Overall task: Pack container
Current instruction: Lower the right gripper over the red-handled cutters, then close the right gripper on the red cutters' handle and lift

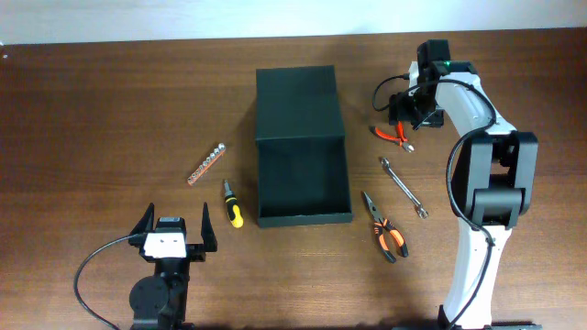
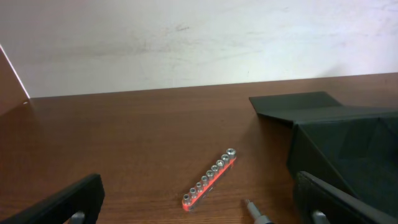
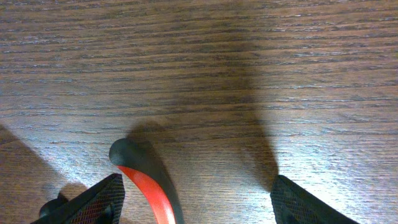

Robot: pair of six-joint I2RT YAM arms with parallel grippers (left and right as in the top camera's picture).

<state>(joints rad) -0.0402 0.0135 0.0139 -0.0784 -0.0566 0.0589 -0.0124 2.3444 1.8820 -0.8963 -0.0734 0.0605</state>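
Observation:
The dark green-black container (image 1: pixel 303 179) lies open mid-table with its flap lid (image 1: pixel 298 101) folded back; its edge shows in the left wrist view (image 2: pixel 336 134). My right gripper (image 1: pixel 410 112) is open, low over small red-handled pliers (image 1: pixel 393 135); one red and black handle (image 3: pixel 149 180) lies between its fingers (image 3: pixel 196 202). My left gripper (image 1: pixel 174 225) is open and empty near the front edge. A red socket rail (image 1: pixel 205 164) (image 2: pixel 210 178) and a yellow-handled screwdriver (image 1: pixel 233 203) (image 2: pixel 256 211) lie ahead of it.
A metal wrench (image 1: pixel 404 186) and orange-handled pliers (image 1: pixel 385 231) lie right of the container. The pale wall rises behind the table's far edge (image 2: pixel 186 37).

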